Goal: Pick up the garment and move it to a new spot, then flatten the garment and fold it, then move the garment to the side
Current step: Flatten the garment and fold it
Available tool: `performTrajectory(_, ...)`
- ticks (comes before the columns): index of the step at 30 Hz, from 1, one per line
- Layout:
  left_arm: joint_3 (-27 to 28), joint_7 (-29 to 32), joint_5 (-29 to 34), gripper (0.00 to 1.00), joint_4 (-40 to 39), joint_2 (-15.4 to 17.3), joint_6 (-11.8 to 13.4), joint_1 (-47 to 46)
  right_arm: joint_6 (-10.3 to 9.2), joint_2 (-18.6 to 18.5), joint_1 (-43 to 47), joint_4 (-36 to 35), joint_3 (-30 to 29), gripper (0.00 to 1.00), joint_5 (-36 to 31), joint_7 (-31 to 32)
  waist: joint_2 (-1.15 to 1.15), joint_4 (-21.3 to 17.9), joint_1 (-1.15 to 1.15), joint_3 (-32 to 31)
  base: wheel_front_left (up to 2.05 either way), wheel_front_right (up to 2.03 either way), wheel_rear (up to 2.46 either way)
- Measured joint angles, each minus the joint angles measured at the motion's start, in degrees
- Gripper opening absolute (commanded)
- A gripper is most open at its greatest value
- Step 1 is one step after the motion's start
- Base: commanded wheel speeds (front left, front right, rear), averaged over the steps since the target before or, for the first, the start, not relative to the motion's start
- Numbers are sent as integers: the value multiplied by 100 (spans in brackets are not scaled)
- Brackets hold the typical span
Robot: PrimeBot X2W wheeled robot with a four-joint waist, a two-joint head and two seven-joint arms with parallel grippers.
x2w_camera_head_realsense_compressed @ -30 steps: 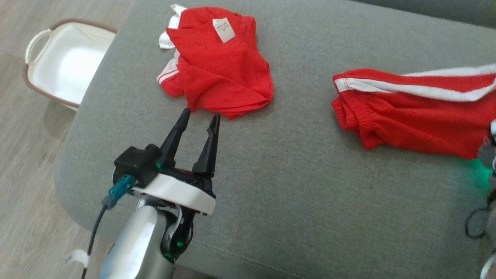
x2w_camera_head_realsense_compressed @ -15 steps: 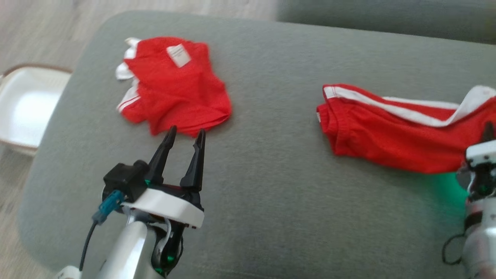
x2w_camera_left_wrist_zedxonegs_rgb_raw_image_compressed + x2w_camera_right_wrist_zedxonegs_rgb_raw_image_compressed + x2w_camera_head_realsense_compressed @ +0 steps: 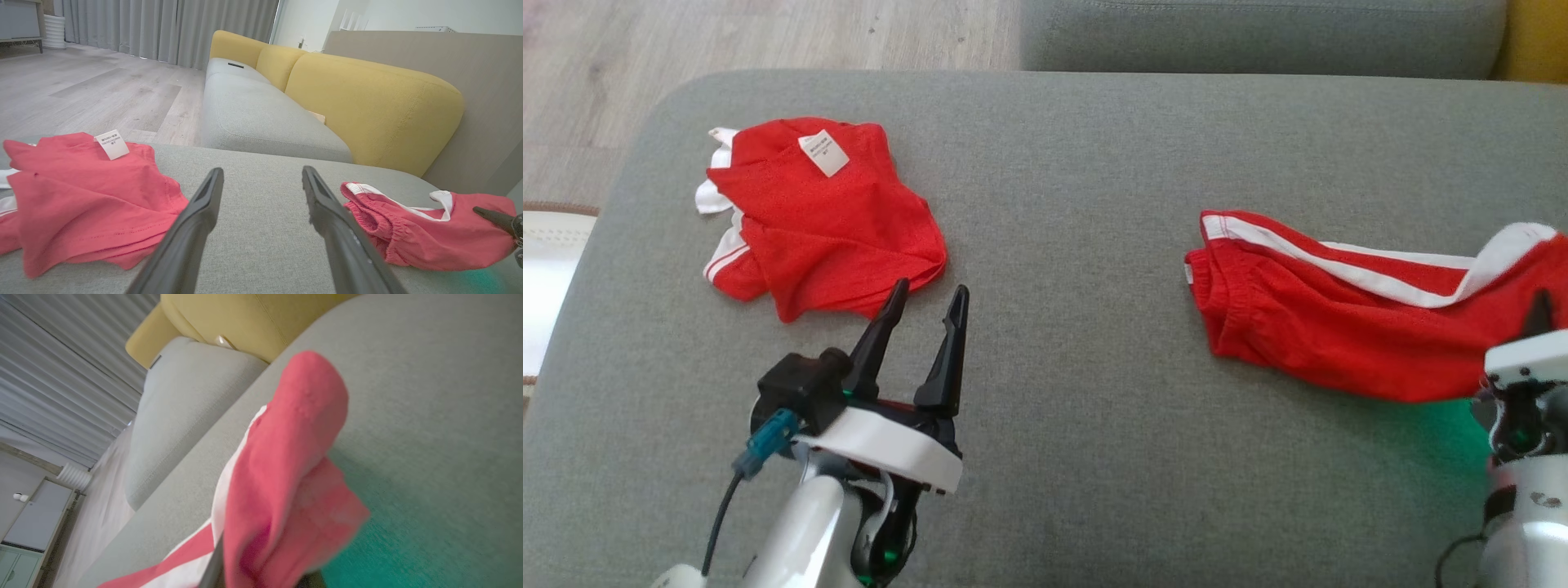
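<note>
Item: red shorts (image 3: 1339,327) with a white side stripe, lying crumpled lengthwise on the grey cushion (image 3: 1078,245) at 3 o'clock in the head view, waistband end toward centre. Holder: right gripper (image 3: 1539,304), at 4 o'clock, fingers clamped together on the shorts' outer end; the right wrist view shows red cloth bunched over them. Idle: left gripper (image 3: 931,290), at 7 o'clock, fingers apart and holding nothing, tips just beside the near edge of a red shirt (image 3: 825,220). That shirt, white label (image 3: 823,153) uppermost, sits loosely folded at 10 o'clock, well apart from the shorts. Also: white basket (image 3: 539,278) at 9 o'clock, off the cushion. Step, as judged: folding of the shorts, with the grip made and most of the cloth on the cushion. The next move calls for folding the held outer end over toward the waistband end, which stays on the cushion, then letting go.
</note>
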Motion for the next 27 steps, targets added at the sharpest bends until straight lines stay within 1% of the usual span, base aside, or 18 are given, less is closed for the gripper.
performTrajectory(2,-10,0,0,100,11,0,-1,0,-1,49,-2,-144,84,0,45,-2,0,-1,0,-6,0,0,0)
performTrajectory(5,-20,0,0,100,42,0,-1,-1,-1,125,1,-421,419,0,182,0,0,19,0,-44,0,0,0)
performTrajectory(7,-18,0,0,100,57,1,-37,-1,-1,147,4,-650,767,0,345,8,0,45,0,-69,0,0,0)
performTrajectory(8,-15,0,0,100,66,1,-44,-1,0,156,37,-899,1135,0,558,20,0,79,0,-96,0,0,0)
performTrajectory(9,-15,0,0,100,66,1,-44,-1,0,156,37,-899,1135,0,558,20,0,79,0,-96,0,0,0)
performTrajectory(10,-7,0,0,100,77,1,-43,0,0,157,146,-1136,1514,0,811,62,0,120,0,-129,0,0,0)
performTrajectory(13,-1,0,0,100,87,1,-43,1,0,168,409,-1446,2114,0,1115,113,0,202,0,-172,0,0,0)
performTrajectory(14,-1,0,0,100,87,1,-43,1,0,168,409,-1446,2114,0,1115,113,0,202,0,-172,0,0,0)
performTrajectory(20,-4,0,0,100,105,2,-45,4,0,116,717,-1781,3184,0,1496,210,0,425,0,-212,0,0,0)
performTrajectory(27,9,0,0,100,111,3,-44,7,0,-236,705,-1639,3945,0,1646,200,0,688,0,-194,0,0,0)
